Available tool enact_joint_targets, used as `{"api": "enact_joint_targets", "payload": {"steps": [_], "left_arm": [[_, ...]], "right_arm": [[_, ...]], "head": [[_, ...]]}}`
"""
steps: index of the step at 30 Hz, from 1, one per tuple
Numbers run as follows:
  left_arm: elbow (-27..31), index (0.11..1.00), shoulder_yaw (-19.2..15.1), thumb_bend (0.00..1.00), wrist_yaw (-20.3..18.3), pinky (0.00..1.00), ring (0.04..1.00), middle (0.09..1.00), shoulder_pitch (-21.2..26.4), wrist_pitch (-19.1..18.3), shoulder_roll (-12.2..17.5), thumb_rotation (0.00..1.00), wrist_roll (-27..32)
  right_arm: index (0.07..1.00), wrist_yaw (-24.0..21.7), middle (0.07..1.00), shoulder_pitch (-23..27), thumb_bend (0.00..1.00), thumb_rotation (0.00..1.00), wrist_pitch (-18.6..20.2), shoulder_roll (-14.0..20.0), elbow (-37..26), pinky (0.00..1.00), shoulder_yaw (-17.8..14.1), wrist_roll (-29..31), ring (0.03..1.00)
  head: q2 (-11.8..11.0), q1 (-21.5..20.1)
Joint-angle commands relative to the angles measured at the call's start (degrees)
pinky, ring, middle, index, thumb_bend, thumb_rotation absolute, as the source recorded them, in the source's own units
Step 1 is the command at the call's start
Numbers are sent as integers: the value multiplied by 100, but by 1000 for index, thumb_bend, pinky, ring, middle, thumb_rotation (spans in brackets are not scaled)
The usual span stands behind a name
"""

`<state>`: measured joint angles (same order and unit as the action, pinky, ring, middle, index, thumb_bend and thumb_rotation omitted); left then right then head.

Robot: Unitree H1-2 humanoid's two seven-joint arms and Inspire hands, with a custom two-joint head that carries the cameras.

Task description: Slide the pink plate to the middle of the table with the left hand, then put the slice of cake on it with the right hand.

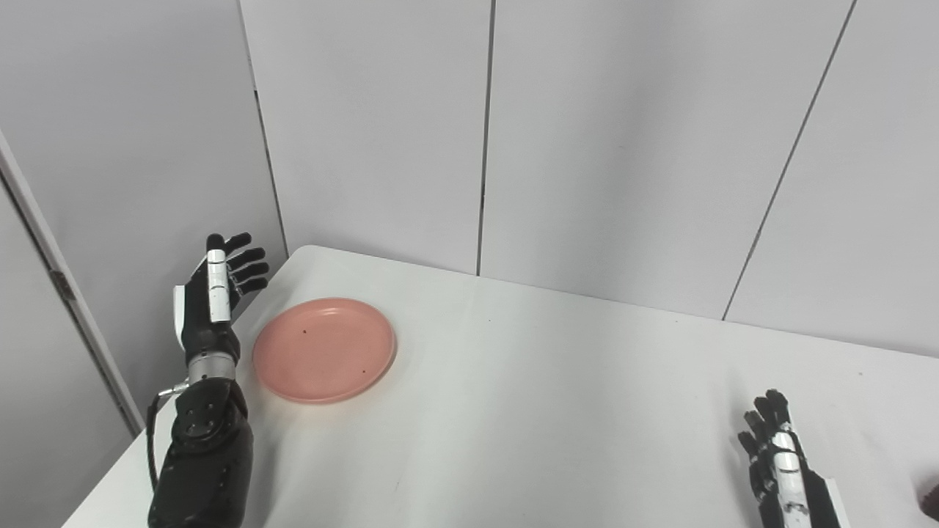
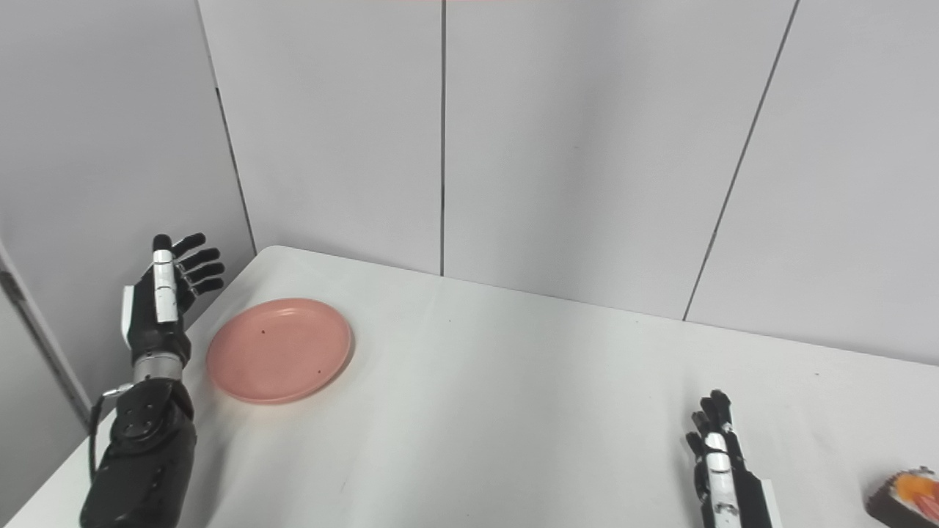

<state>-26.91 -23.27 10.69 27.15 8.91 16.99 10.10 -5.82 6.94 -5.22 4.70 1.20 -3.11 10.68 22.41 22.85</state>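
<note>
Your pink plate (image 1: 324,349) lies empty near the table's (image 1: 513,411) far left corner, just beside the left hand (image 1: 213,301), which is raised on edge with fingers (image 1: 246,265) spread and holding nothing, apparently poised to push the rim toward the centre. The slice of cake (image 2: 906,495) sits at the near right edge, just right of your right hand (image 2: 722,466), whose fingers are extended and empty, apparently waiting.
</note>
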Motion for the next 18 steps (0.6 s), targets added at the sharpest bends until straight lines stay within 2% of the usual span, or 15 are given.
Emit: {"api": "enact_joint_targets", "payload": {"steps": [1, 8, 12, 14, 18], "left_arm": [[-41, 672, -62, 799, -138, 620, 646, 662, 166, 253, 308, 1000, 113], [-501, 692, -89, 830, -209, 635, 665, 682, 258, 281, 386, 1000, 325], [-636, 713, -57, 845, -231, 680, 690, 704, 317, 261, 354, 1000, 423], [-734, 745, -33, 835, -276, 731, 731, 742, 334, 311, 340, 1000, 474], [-906, 752, 55, 840, -265, 740, 730, 747, 380, 420, 283, 1000, 454]], "right_arm": [[1000, -15, 1000, -201, 484, 917, 54, 42, 72, 1000, -55, 16, 1000], [1000, -40, 1000, -169, 462, 924, -31, 112, 116, 1000, -86, 44, 1000], [1000, -21, 1000, -167, 455, 913, -15, 102, 94, 1000, -120, 84, 1000], [1000, -22, 1000, -166, 446, 933, 8, 114, 90, 1000, -128, 82, 1000], [1000, -31, 1000, -154, 464, 917, 4, 146, 123, 1000, -162, 94, 1000]], "head": [[1, 18], [32, 120], [33, 150], [39, 191], [29, 382]]}}
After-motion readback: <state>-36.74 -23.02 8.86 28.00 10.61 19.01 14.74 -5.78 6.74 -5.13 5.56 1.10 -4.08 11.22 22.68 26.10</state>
